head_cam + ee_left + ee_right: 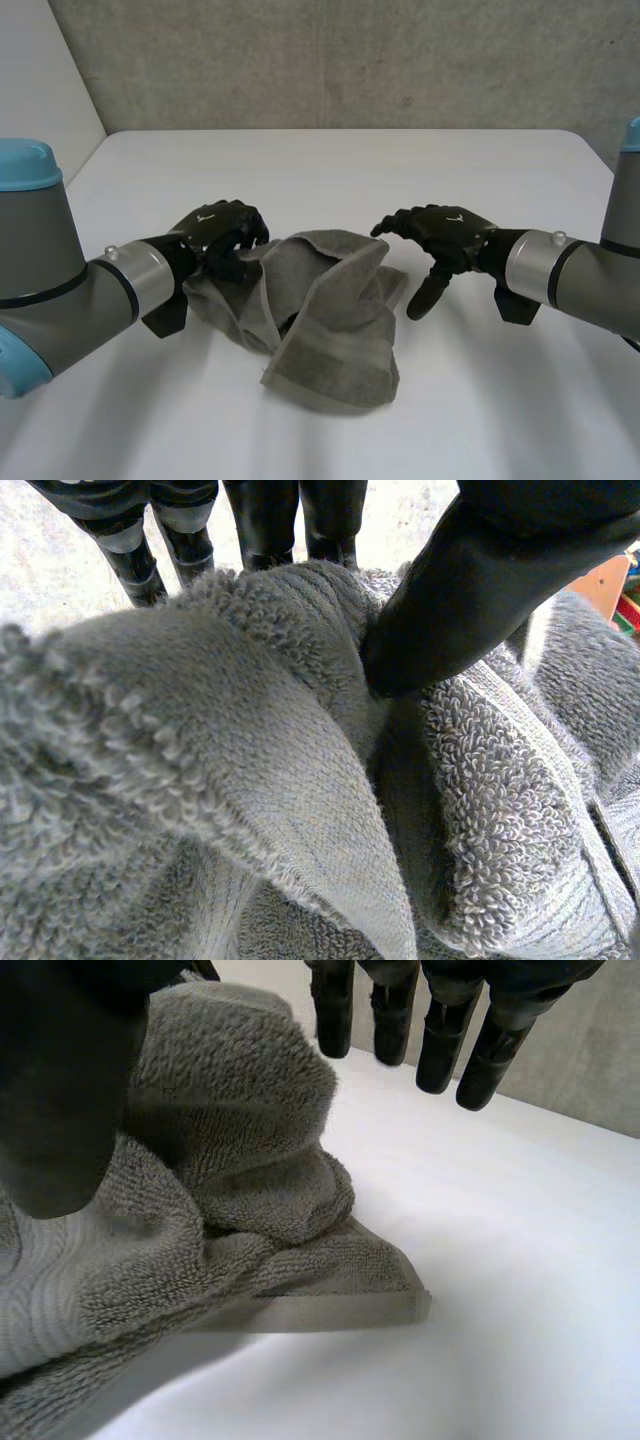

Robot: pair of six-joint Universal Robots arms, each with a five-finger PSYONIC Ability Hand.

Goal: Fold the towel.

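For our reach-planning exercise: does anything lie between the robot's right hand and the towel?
Nothing visible does. The right hand hovers open close beside the towel on the white table; the left hand pinches the towel's opposite edge.

Left hand (222, 232) fingertips buried in towel (330, 335) folds; right hand (450, 232) thumb blurred, cut off in its wrist vw.

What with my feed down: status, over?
Left hand shut on towel edge. Right hand open beside it. Towel bunched on table, not folded. Nothing blocking.
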